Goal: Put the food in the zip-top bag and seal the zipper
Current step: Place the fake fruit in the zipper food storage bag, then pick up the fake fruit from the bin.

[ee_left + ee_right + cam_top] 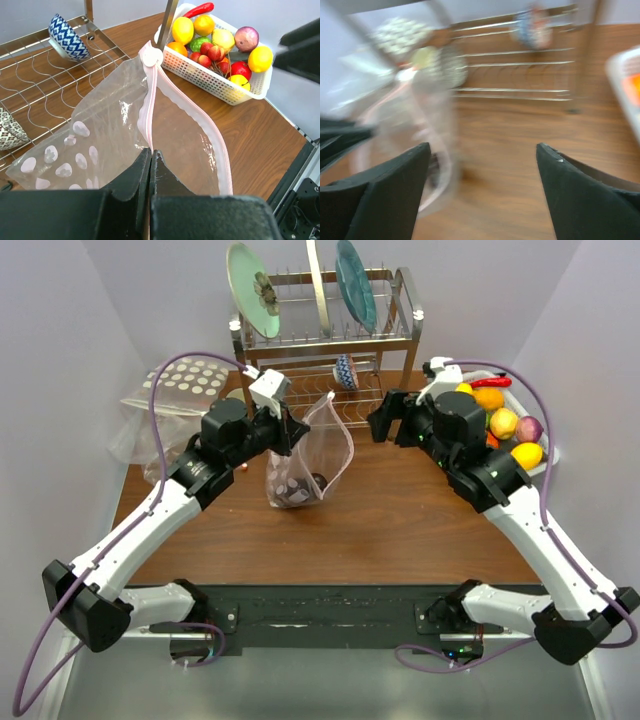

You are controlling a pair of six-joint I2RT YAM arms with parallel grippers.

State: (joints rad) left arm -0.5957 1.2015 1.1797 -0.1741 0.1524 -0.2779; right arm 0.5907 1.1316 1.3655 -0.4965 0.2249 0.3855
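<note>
Top external shows the zip-top bag upright mid-table with dark food pieces at its bottom, which the left wrist view does not show. Left wrist confirms left gripper clamped on the bag's pink zipper edge. Right wrist, blurred, shows right gripper fingers apart, empty.

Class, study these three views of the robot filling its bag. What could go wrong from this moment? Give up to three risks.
1. The left gripper holds the zip-top bag by one pinch at its zipper; the floppy mouth may sag shut or slip free.
2. The open right gripper hangs near the bag and might knock it in passing.
3. The round, glossy food heaped in the basket may roll out of a grip.
</note>
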